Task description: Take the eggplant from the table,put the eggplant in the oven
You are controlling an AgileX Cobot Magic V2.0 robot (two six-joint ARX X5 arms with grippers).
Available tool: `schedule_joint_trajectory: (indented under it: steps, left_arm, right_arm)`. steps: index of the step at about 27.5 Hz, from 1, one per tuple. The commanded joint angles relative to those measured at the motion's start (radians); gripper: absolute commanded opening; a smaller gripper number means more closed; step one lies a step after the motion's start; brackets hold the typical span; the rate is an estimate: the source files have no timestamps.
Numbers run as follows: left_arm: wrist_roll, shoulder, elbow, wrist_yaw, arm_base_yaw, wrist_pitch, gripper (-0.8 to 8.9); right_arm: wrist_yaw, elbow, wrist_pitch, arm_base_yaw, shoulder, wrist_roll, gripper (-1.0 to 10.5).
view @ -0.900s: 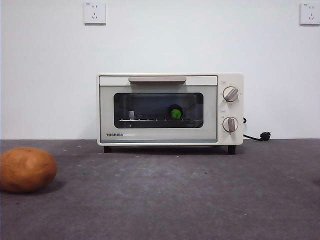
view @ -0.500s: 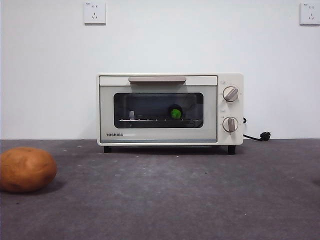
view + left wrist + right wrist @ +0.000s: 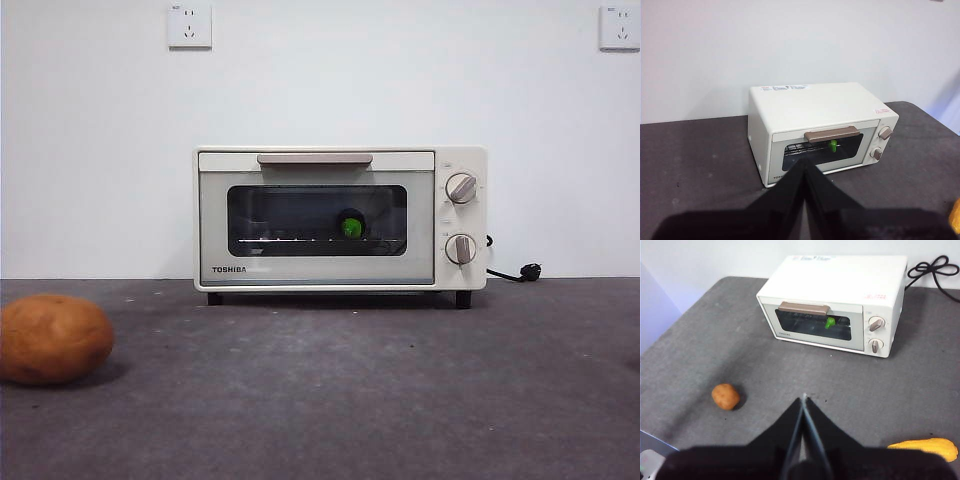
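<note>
With both sets of jaws pressed together and gripping nothing, we had each arm pulled back, high above the table (image 3: 765, 370). The left gripper (image 3: 805, 162) faced the oven (image 3: 820, 107) from the front, tips meeting in a point, empty. The right gripper (image 3: 803, 399) was likewise pinched closed on nothing, hanging over bare table short of the oven. Neither arm showed in the front view, which we read as both parked clear.

The eggplant (image 3: 351, 227) sat inside the oven on the wire rack, its green cap visible through the dark glass in all three views. The door was closed, its bar handle (image 3: 314, 158) up flush at the top. So the eggplant was well apart from both grippers, behind glass, with the whole stretch of table between. We judged the placement done and the retreat deliberate: nothing left to hold.

Further out, a potato (image 3: 725, 396) lay on the table well off from the oven, and a yellow item (image 3: 925, 447) sat near the right arm; we couldn't tell what it was. The oven's cord (image 3: 932, 267) trailed behind it.
</note>
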Motion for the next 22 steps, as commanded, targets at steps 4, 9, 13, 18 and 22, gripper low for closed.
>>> schedule_joint_trajectory:
  steps: [4,9,13,18,22]
  left_arm:
    - [0.143,0.007,0.002,0.004,-0.002,0.016,-0.04]
    - [0.328,-0.007,0.002,-0.039,0.013,0.017,-0.04]
    - [0.386,-0.066,-0.003,-0.047,0.050,0.019,-0.04]
    - [0.399,-0.183,-0.116,-0.047,0.092,0.149,-0.04]
    - [0.404,-0.300,-0.323,-0.047,0.111,0.349,-0.04]
  right_arm:
    - [0.001,-0.001,-0.023,0.000,0.053,0.003,0.0]
    - [0.001,-0.001,-0.023,0.000,0.108,0.003,0.0]
    - [0.001,-0.001,-0.023,0.000,0.164,0.003,0.0]
    - [0.009,-0.001,-0.023,0.000,0.243,0.003,0.0]
    - [0.016,-0.001,-0.023,0.000,0.314,0.003,0.0]
